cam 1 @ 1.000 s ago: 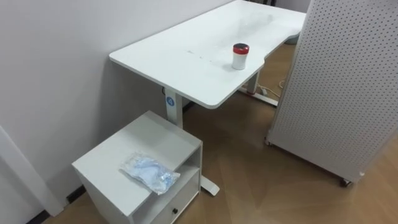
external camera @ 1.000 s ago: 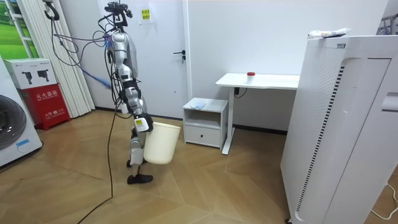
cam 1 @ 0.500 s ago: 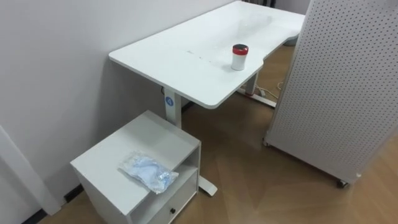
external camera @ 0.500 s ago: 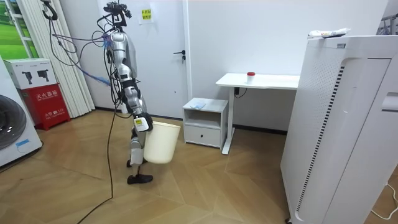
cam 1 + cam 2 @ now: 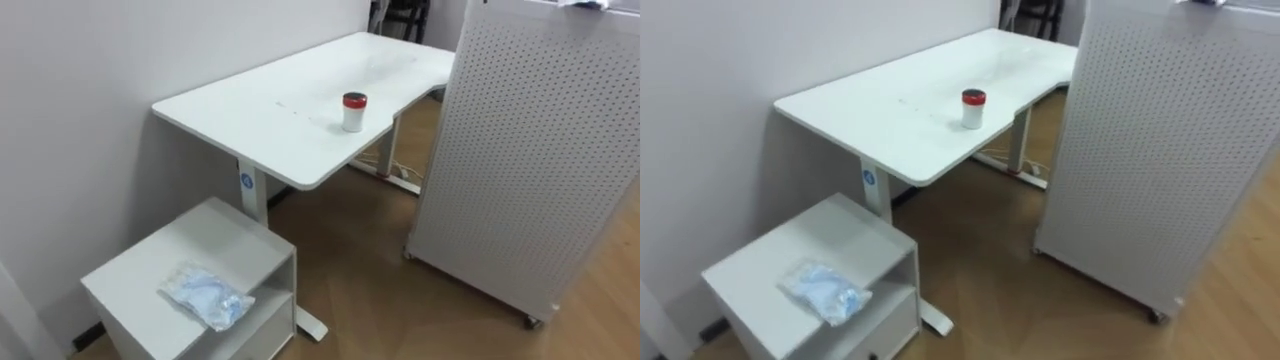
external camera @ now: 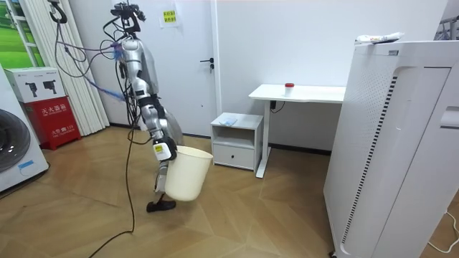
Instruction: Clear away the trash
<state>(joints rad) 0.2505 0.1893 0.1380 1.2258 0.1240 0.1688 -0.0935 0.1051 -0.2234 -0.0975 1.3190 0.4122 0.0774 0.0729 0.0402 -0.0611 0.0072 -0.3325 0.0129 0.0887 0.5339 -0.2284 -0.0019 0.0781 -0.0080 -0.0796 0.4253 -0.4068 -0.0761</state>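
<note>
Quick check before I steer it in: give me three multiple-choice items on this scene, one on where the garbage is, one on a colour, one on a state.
1. Where does the plastic bag lie? A on the floor; B on top of the low cabinet; C on the wheeled panel.
2. What colour is the lid of the jar? A red; B blue; C green.
3. How does the jar sit on the desk? A upright; B on its side; C upside down.
Answers: 1 B, the bag rests on the cabinet's top near its front edge. 2 A, the cap is plainly red over a white body. 3 A, the lid is on top and the base is flat on the desk.
</note>
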